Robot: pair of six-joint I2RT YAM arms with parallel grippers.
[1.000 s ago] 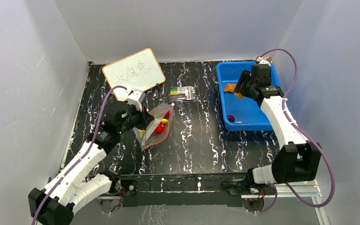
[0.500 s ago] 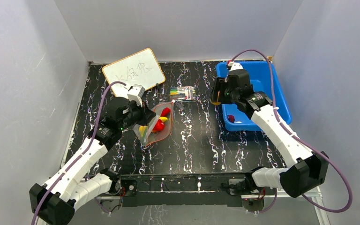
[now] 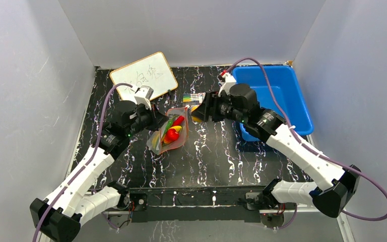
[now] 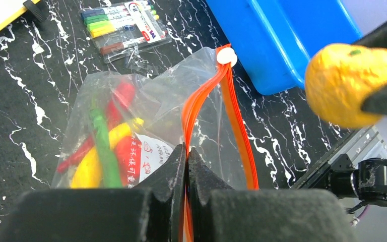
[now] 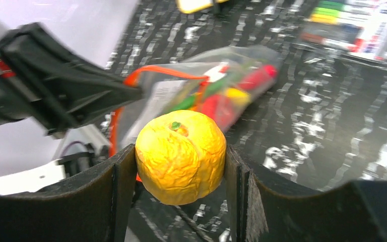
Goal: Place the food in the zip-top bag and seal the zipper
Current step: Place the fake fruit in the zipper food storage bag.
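Now: right tool [image 5: 180, 169] clamps orange fruit [image 4: 355, 83]; left tool [image 4: 186, 166] pinches zipper [image 4: 201, 101]. Risk: zip-top bag [image 4: 156, 106] mouth ahead of right tool narrow, fruit snags, drops.

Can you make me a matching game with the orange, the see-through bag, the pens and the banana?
1 orange fruit
2 zip-top bag
3 marker pack
4 yellow banana

A pinched at its edge by the left gripper
B lying on the table, untouched
C inside the bag
D held in the right gripper

Pairs: 1-D, 2-A, 3-B, 4-C
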